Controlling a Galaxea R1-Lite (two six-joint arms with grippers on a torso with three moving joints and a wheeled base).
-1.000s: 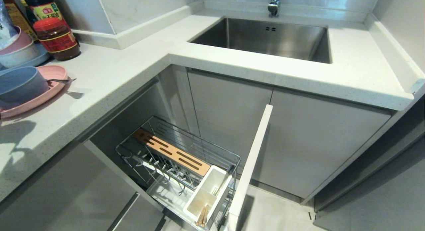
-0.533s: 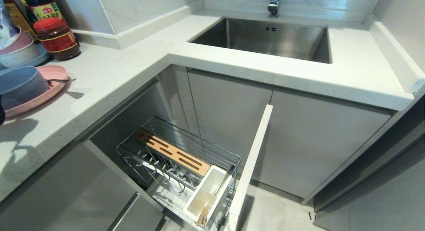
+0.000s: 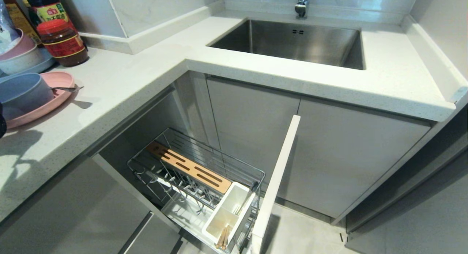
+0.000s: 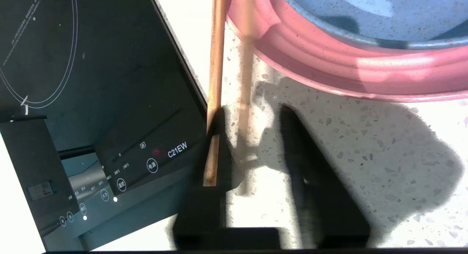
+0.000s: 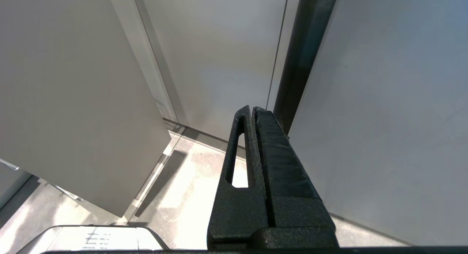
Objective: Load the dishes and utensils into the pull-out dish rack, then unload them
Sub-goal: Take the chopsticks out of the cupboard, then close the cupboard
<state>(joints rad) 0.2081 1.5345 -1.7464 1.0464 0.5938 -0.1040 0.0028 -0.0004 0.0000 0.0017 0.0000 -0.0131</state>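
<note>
Left gripper: fingers parted, low over the countertop beside the pink plate; one chopstick lies against a finger, perhaps loose. Blue-grey bowl sits on the plate. Right gripper: closed, parked well above the floor. Dish rack pulled out.

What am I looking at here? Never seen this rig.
A two-armed wheeled robot in a kitchen. The head camera looks down on the counter, sink and pulled-out dish rack, whose white utensil box holds chopsticks. The other two cameras sit on the wrists. The left gripper, jaws open, hovers over the counter beside a black cooktop; a wooden chopstick lies along one finger, unclamped, near the pink plate carrying a blue-grey bowl. The right gripper is shut, empty, facing cabinet fronts.
</note>
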